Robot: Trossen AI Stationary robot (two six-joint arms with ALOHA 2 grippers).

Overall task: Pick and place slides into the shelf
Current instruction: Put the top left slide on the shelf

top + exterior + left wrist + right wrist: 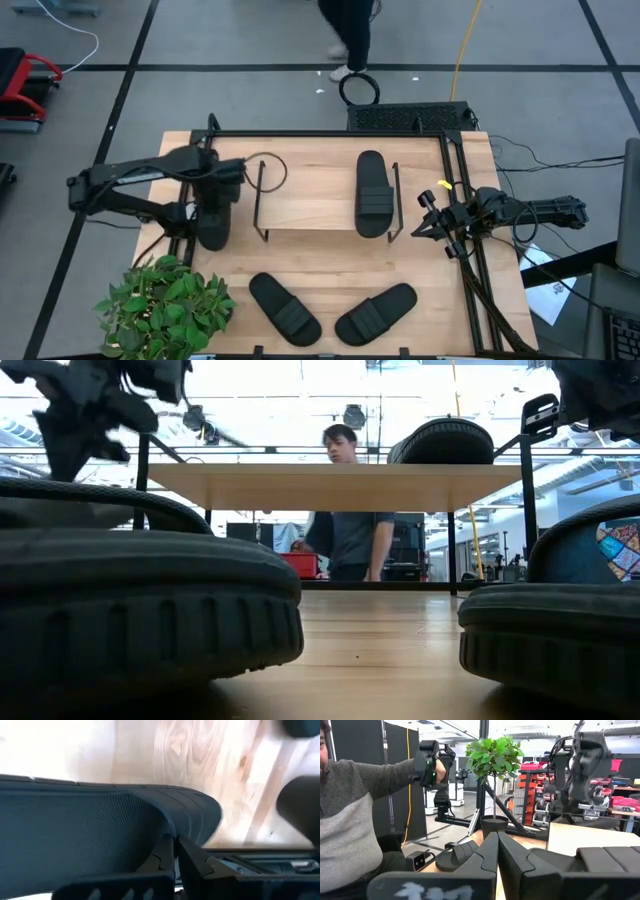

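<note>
One matte black slide sandal (372, 193) already lies on the small wooden shelf (310, 200) at centre frame. Left of the shelf, the left end effector (214, 196) has pinched shut on another black slide's ribbed strap (187, 812); lifting it onto the shelf comes next, probably.

Wooden table (330, 265): shelf (310, 205), slides (284, 308), plant (165, 305).
</note>
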